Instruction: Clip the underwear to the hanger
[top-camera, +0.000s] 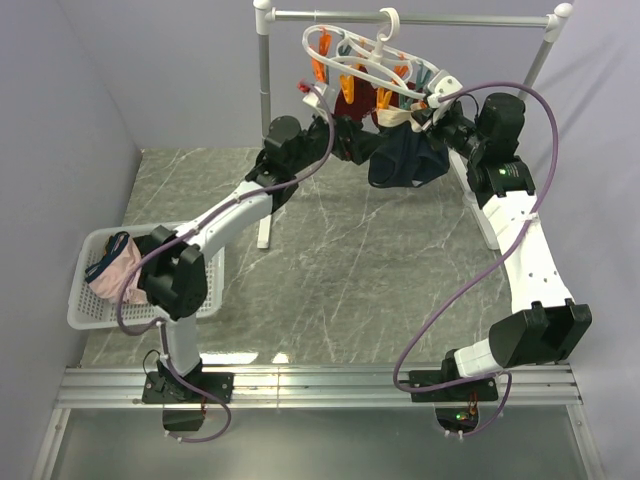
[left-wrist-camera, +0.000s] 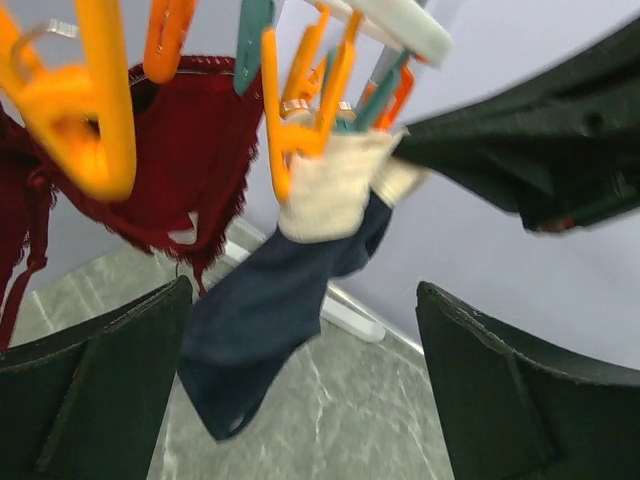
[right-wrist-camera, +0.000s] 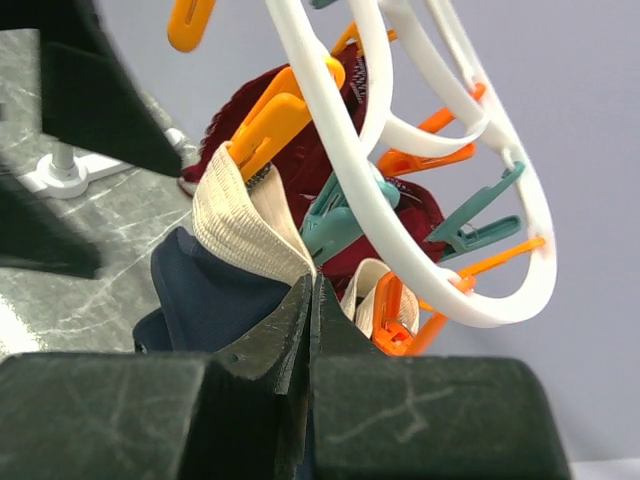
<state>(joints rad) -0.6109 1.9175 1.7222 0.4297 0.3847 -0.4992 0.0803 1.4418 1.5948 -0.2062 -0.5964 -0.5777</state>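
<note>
The white ring hanger (top-camera: 368, 52) hangs by its hook from the rail, orange and teal clips dangling. The navy underwear (top-camera: 405, 160) droops below it. In the left wrist view an orange clip (left-wrist-camera: 292, 130) bites its beige waistband (left-wrist-camera: 330, 195) and the navy cloth (left-wrist-camera: 265, 320) hangs down. My left gripper (left-wrist-camera: 305, 290) is open wide just in front of the cloth, touching nothing. My right gripper (right-wrist-camera: 312, 290) is shut on the waistband's edge (right-wrist-camera: 240, 220), beside another orange clip (right-wrist-camera: 275, 120) and the hanger ring (right-wrist-camera: 400, 250).
A maroon-red garment (top-camera: 355, 100) is clipped on the hanger next to the underwear. The grey rail stand (top-camera: 400, 17) rises at the back. A white basket (top-camera: 90, 310) holding a pink garment (top-camera: 118, 272) sits at the left edge.
</note>
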